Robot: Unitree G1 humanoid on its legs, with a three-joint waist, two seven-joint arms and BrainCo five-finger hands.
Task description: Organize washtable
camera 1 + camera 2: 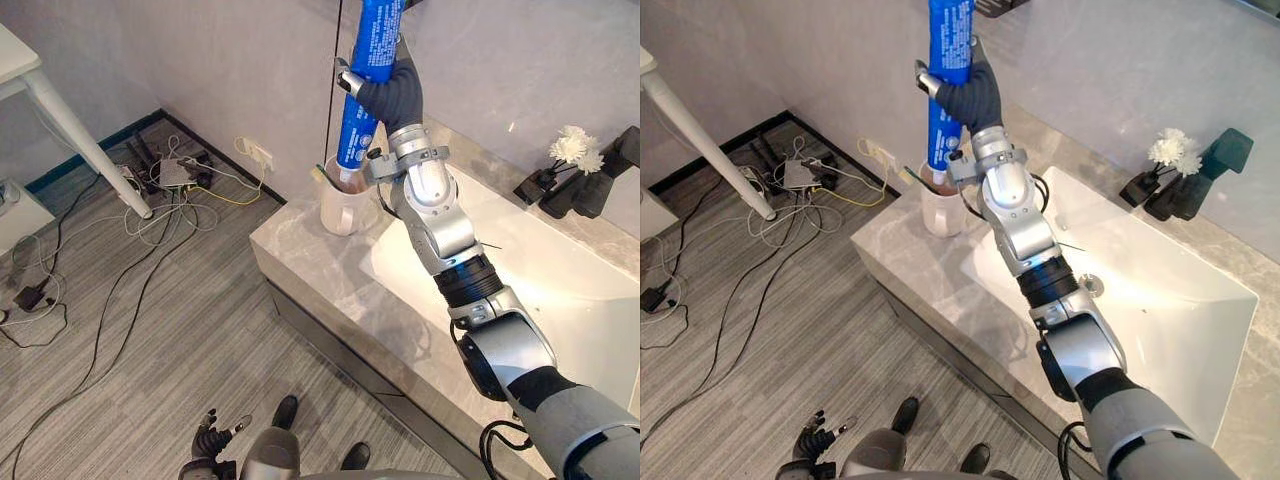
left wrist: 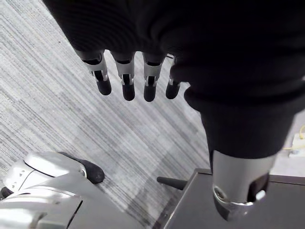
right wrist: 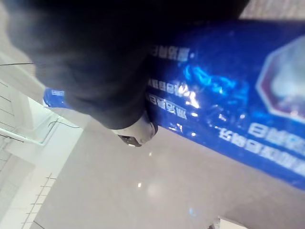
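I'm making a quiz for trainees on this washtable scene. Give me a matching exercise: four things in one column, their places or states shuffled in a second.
1 blue tube
2 white cup
3 white flowers
4 left robot hand

A behind the basin
B upright in the right robot hand
C low over the floor, fingers open
D on the counter's corner

Pairs: 1-B, 2-D, 3-A, 4-C

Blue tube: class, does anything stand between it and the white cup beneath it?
Nothing visible does. The right hand holds the blue tube nearly upright with its lower end at the mouth of the white cup; a thin stick leaning at the rim leaves room.
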